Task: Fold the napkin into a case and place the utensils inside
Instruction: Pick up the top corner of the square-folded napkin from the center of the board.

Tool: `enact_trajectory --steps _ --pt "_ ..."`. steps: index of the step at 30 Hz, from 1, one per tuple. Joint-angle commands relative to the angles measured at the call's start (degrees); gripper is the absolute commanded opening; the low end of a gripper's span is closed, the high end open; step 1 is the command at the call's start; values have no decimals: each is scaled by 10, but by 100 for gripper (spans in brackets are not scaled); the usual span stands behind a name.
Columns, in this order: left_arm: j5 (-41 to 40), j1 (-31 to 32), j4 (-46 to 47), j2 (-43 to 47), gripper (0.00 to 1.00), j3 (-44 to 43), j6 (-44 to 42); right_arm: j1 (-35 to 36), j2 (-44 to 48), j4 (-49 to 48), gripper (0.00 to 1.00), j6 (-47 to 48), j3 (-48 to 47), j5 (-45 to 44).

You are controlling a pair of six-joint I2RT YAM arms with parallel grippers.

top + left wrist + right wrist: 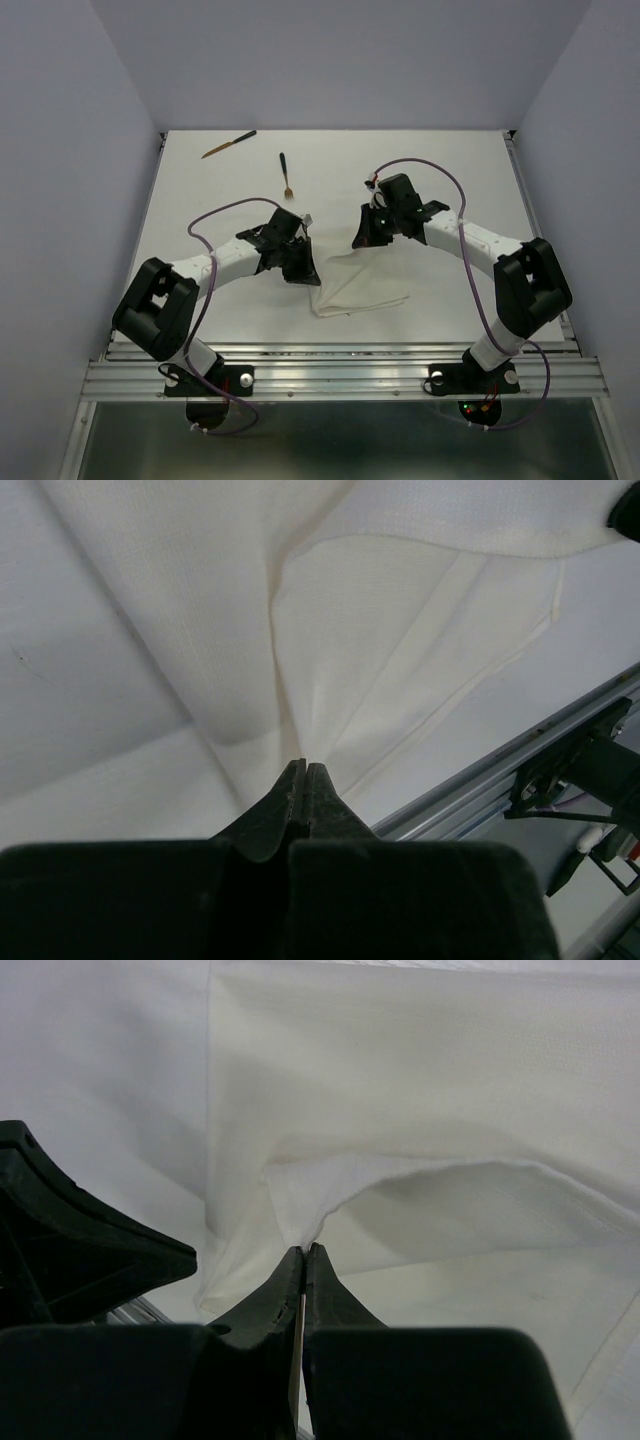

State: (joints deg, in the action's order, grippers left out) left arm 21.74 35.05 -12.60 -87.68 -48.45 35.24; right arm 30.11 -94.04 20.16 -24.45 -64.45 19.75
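Observation:
The white napkin (362, 285) lies partly folded on the table between the arms. My left gripper (303, 268) is shut on a pinch of its cloth at the left edge; the left wrist view shows the fabric (300, 630) creased and pulled into the shut tips (304, 766). My right gripper (362, 240) is shut on the napkin short of its far edge; the right wrist view shows a lifted layer (420, 1080) drawn up into the tips (303, 1249). Two dark-handled utensils lie far back: a knife (228, 145) and a fork (285, 175). No finished case shows.
The aluminium rail (340, 375) runs along the table's near edge, also in the left wrist view (520, 750). Purple cables (215, 215) loop over both arms. Pale walls enclose the table on the left, right and back.

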Motion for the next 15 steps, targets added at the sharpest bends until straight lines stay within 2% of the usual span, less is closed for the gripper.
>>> enact_trajectory --steps 1,15 --pt "-3 1 -15 37 0 9 -4 6 22 5 1 14 -2 -6" --pt "6 17 -39 0 0 21 -40 6 59 15 1 19 29 -22"
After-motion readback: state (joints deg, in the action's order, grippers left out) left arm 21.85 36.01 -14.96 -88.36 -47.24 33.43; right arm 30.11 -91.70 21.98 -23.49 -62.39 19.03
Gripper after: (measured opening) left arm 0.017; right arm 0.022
